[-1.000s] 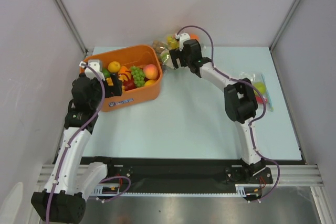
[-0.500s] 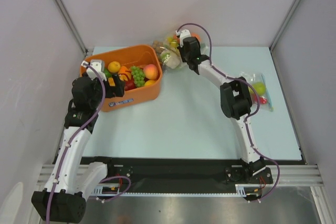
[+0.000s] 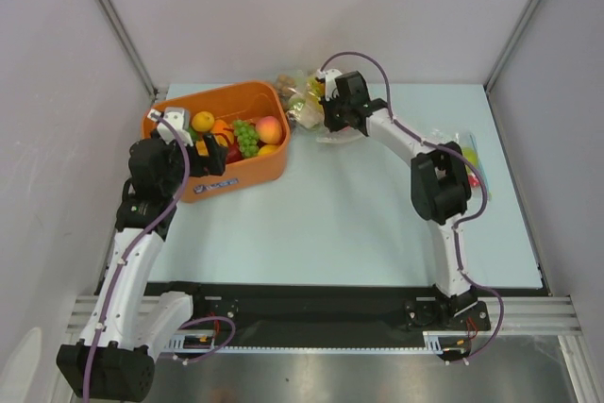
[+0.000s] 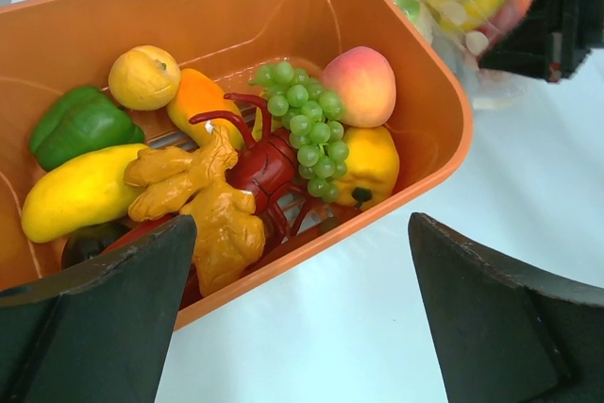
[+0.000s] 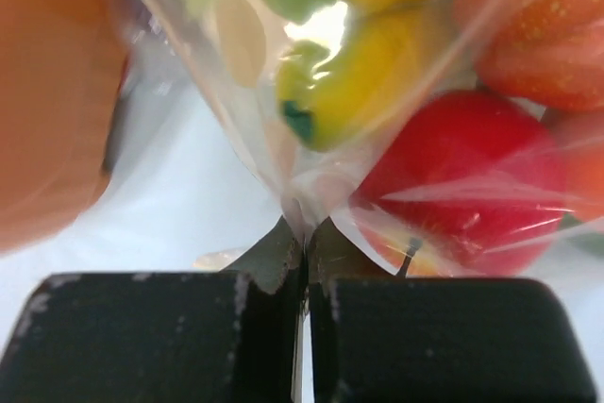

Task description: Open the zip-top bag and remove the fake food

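Zip-top bag (image 3: 302, 101): sitting at the far edge of the table (image 3: 359, 224), just right of the orange bin (image 3: 247, 174). It's looking sealed and stuffed, and I can't tell whether it's resting on the table or lifted.
Fake food: all bunching up inside the clear plastic. The right wrist view is showing a red apple (image 5: 453, 162) and yellow bananas (image 5: 377, 82) pressing against the film, with something orange-red next to them.
Right gripper (image 5: 304, 257): clamping down on a crease of the bag's plastic (image 5: 283, 167), with both fingers squeezing tight and no gap between them. From the top view it's reaching in at the bag's right side (image 3: 328, 112).
Left gripper (image 4: 297, 327): hanging wide apart and gripping nothing, hovering over the near side of the bin (image 3: 209, 156).
Orange bin contents: green grapes (image 4: 307, 125), a peach (image 4: 359, 85), a red lobster (image 4: 264, 165) and a green pepper (image 4: 80, 125) are piling together.
Second bag (image 3: 469, 159): lying near the table's right edge, partly hiding behind the right arm.
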`<state>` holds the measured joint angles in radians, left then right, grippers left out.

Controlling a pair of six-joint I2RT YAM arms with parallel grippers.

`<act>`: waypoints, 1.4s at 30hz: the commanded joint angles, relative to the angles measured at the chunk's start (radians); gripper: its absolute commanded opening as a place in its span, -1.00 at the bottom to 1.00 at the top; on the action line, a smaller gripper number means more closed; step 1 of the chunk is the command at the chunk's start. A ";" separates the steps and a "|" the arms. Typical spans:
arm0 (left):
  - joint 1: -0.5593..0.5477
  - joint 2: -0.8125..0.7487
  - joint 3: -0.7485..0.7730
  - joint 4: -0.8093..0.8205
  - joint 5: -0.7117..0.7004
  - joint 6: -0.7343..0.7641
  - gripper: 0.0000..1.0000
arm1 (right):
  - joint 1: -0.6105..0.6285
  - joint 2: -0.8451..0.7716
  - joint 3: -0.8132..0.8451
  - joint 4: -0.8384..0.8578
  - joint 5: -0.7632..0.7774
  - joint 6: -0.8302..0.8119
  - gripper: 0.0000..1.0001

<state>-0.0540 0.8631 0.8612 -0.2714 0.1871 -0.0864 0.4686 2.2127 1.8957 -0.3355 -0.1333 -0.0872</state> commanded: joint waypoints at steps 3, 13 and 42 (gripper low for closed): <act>-0.042 -0.026 0.006 0.041 0.026 0.016 1.00 | 0.025 -0.264 -0.156 -0.083 -0.005 0.114 -1.00; -0.348 -0.044 -0.022 0.078 -0.061 -0.007 1.00 | 0.022 -0.634 -0.434 -0.051 -0.017 0.368 -1.00; -1.055 0.456 -0.037 0.601 -0.436 -0.171 0.57 | 0.065 -1.202 -0.885 0.262 0.118 0.862 -1.00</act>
<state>-1.1038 1.3075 0.7944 0.2588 -0.2558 -0.2256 0.5285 1.0397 1.0092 -0.1383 -0.0273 0.7635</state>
